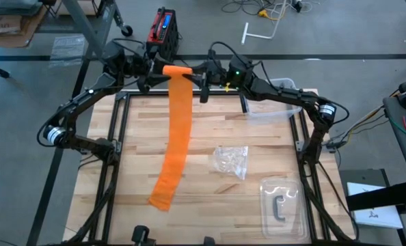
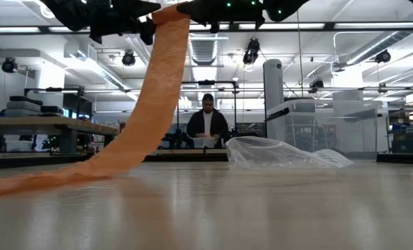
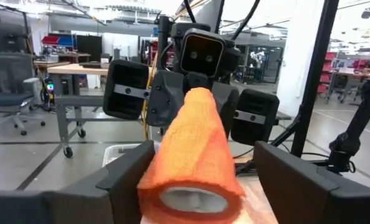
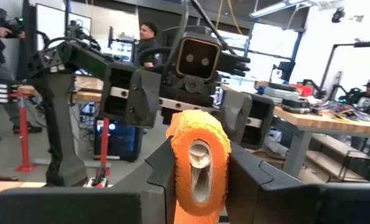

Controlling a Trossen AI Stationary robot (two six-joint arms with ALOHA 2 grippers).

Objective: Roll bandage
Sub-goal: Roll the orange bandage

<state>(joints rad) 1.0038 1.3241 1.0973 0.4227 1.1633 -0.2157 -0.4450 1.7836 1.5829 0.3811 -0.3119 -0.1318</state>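
1. Both arms meet high over the far edge of the bench (image 1: 210,130), end effectors facing each other with the bandage (image 1: 178,130) between them.
2. Your right end effector (image 4: 197,171) is closed on the rolled end of the bandage; its fingers press both sides of the small orange roll, whose pale core shows end-on.
3. Your left end effector (image 3: 197,180) straddles the other end of that roll. Its fingers (image 3: 126,177) stand just beside the fabric, and you cannot tell whether they grip it or sit slightly clear.
4. Done so far, by these views: only a small roll, a few turns thick, has formed at the top.
5. Left to do: most of the strip is unrolled. It hangs from the roll, slopes down to the bench, and its tail lies flat toward the near left side.
6. A crumpled clear wrapper (image 1: 232,162) and a clear tray (image 1: 283,206) lie well apart from the strip, on the right.
7. A person (image 2: 207,121) sits beyond the bench, uninvolved.
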